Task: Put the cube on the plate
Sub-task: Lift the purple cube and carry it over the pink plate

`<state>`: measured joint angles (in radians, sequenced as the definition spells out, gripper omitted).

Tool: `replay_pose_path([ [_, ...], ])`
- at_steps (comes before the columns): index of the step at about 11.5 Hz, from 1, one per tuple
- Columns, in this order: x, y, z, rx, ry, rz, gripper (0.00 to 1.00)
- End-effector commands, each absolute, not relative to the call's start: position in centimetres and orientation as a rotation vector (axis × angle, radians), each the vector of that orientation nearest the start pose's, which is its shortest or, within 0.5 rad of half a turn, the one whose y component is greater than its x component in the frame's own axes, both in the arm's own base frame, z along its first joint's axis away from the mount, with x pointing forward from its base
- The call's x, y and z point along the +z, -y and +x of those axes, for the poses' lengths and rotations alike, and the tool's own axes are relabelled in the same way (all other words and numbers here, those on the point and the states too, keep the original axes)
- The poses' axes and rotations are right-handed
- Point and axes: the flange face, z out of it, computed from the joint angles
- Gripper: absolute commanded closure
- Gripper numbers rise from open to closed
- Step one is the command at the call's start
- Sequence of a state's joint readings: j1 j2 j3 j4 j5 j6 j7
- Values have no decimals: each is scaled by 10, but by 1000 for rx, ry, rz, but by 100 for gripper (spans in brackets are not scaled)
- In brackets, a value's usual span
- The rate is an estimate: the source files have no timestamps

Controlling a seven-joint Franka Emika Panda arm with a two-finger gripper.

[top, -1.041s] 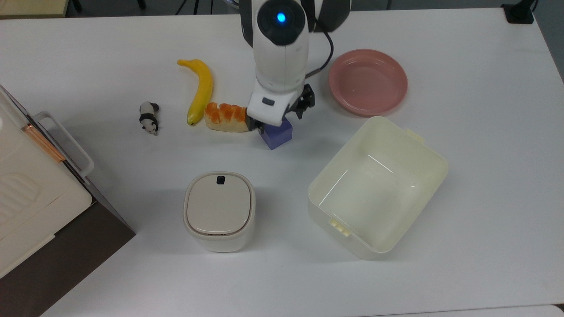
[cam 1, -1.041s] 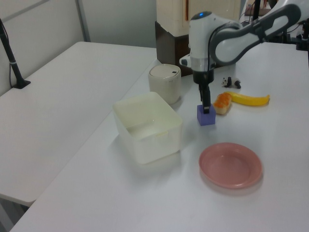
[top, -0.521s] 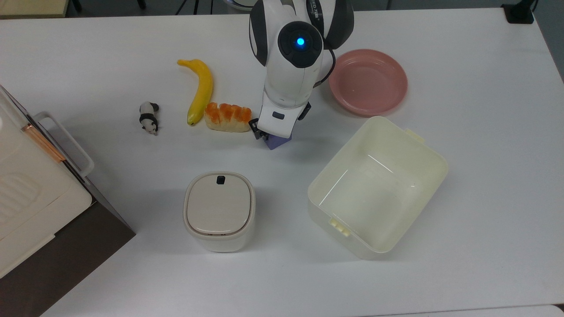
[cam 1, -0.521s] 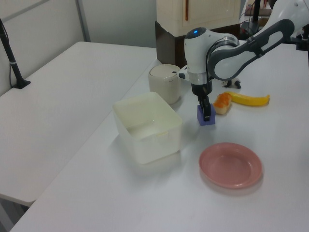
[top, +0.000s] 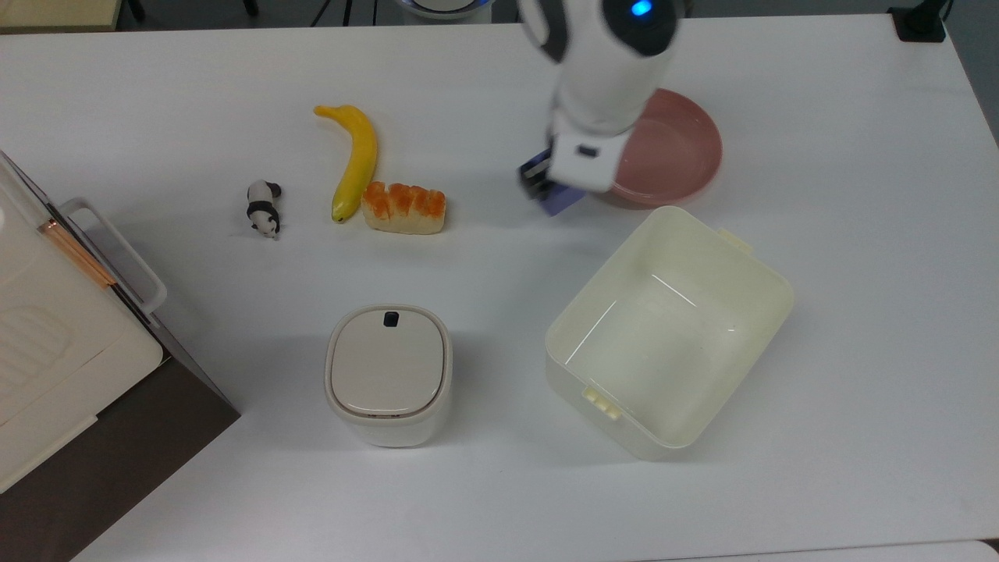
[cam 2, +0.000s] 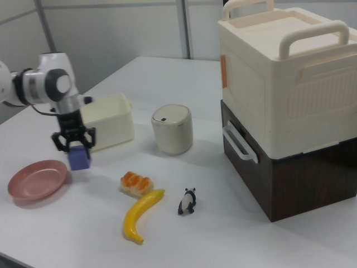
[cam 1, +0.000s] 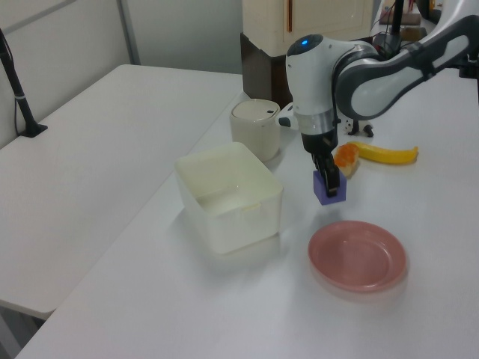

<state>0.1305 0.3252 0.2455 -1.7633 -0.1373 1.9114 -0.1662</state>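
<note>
The fingers (cam 2: pixel 74 146) clamp the cube (cam 2: pixel 80 158), carried tilted above the counter (cam 2: pixel 234 234), just beside the plate (cam 2: pixel 34 180).

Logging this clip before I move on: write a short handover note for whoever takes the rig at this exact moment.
Tool: shut on the cube, carried off the table.
Cube: in the air beside the plate, at the near rim on the top view's left; not over the middle.
Plate: empty, on the table by the cream tub.
Done: cube grasped and lifted away from the bread.
Left: move over the plate, lower, release, and retreat.
</note>
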Motion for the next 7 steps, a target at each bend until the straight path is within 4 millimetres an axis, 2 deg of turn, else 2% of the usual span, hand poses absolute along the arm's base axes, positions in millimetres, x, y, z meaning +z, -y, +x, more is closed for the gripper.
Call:
replay_pose_path([
  [1, 383, -291, 541, 243, 988, -3057, 64],
  [2, 381, -321, 523, 240, 1025, -3057, 62],
  [3, 378, -336, 514, 241, 1053, -3058, 59],
  [4, 374, -350, 503, 251, 1086, -3053, 50],
  [5, 368, -359, 493, 267, 1122, -3046, 45],
  [7, 369, -359, 493, 270, 1120, -3047, 0],
])
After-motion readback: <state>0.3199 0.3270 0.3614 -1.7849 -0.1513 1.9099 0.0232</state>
